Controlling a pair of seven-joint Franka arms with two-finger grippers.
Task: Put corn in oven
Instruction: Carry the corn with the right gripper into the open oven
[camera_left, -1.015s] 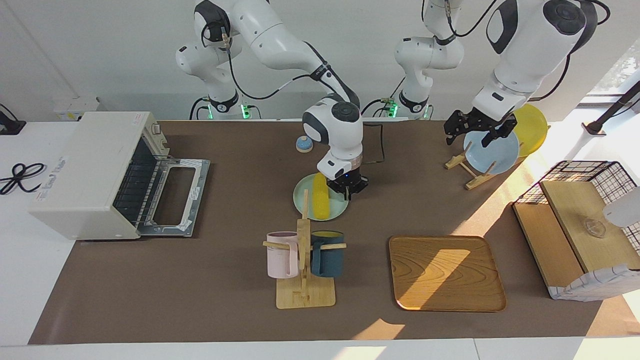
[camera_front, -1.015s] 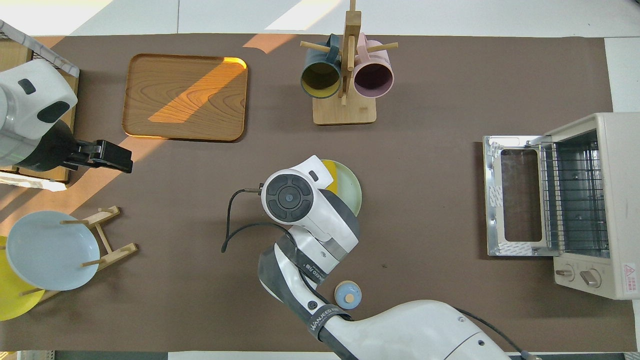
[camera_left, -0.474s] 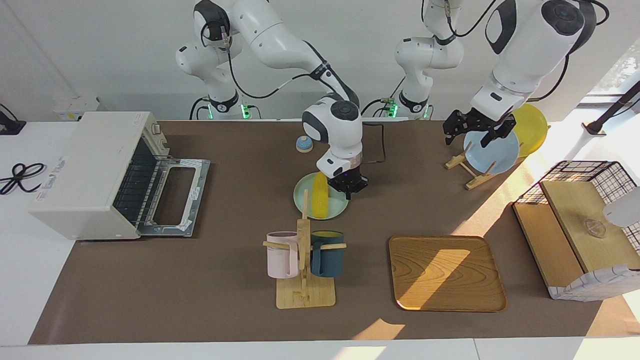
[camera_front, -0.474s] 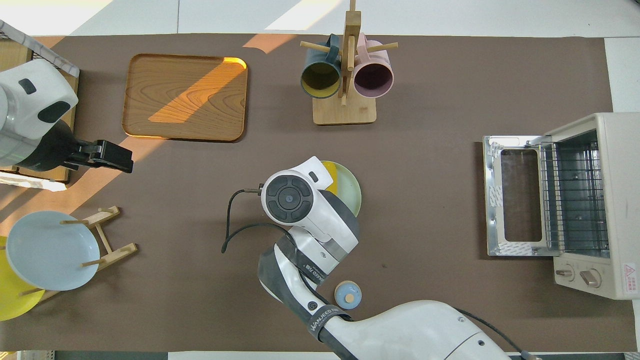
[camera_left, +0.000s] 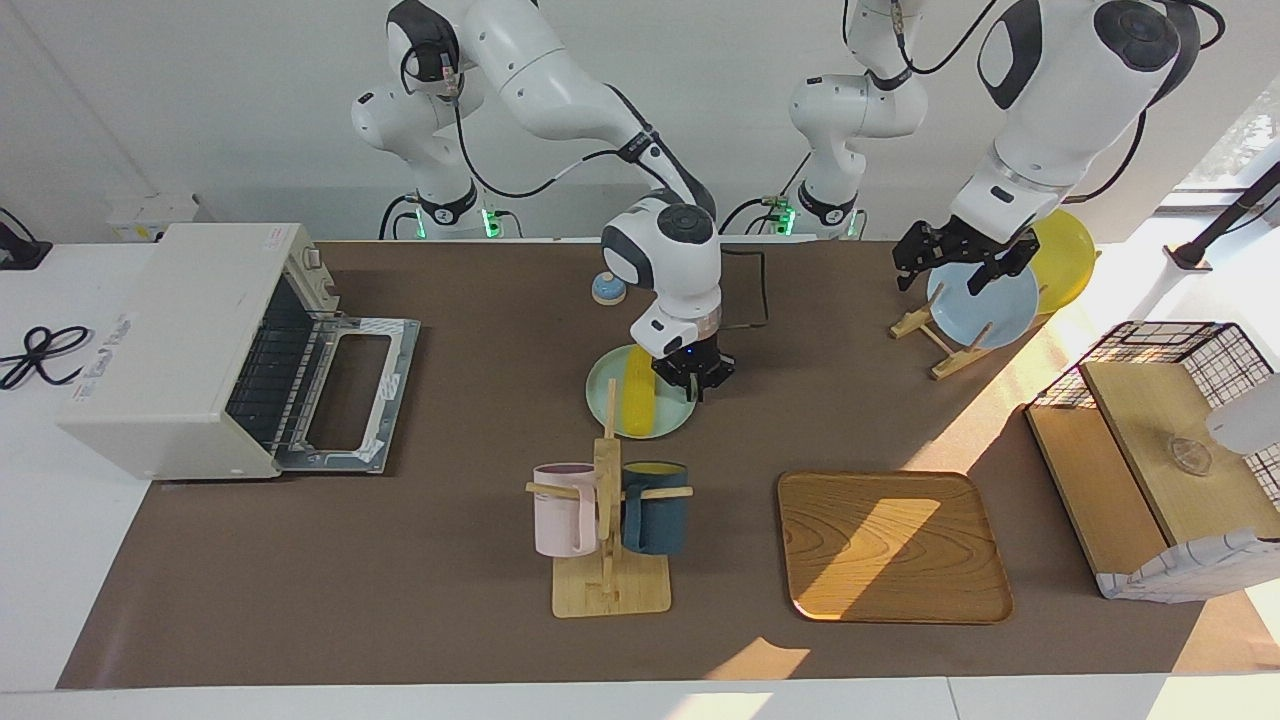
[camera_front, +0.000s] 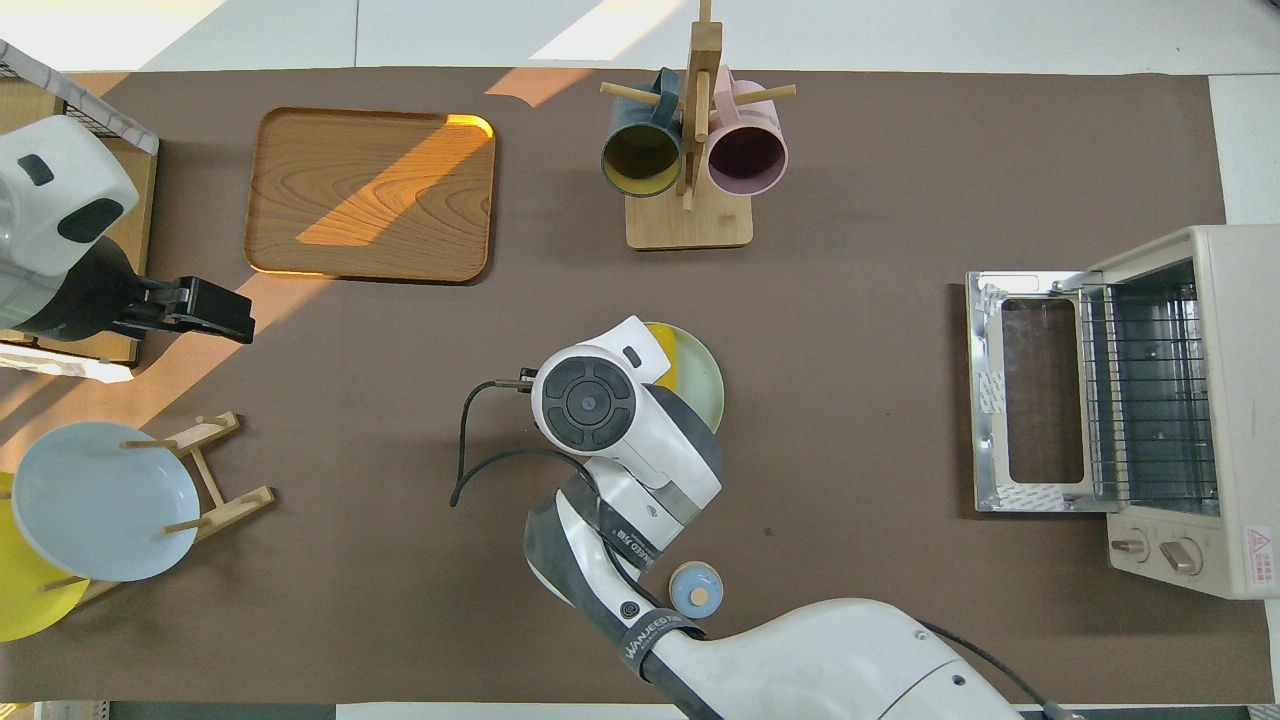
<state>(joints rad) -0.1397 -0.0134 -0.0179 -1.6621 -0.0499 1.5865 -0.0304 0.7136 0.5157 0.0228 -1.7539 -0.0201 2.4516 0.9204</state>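
The yellow corn lies on a pale green plate in the middle of the table. My right gripper hangs low over the plate's edge, just beside the corn on the side toward the left arm's end. In the overhead view the right wrist covers the gripper, and only a strip of the corn and part of the plate show. The off-white oven stands at the right arm's end, its door folded down flat and the wire rack visible inside. My left gripper waits open high up between the plate rack and the wire basket.
A mug rack with a pink and a dark blue mug stands farther from the robots than the corn's plate. A wooden tray, a wire basket, a blue plate, a yellow plate and a small blue knob are also here.
My right hand has stayed nearly in place, over the plate. The left gripper has drifted a little between the plate rack and the wire basket. The corn stays on its plate.
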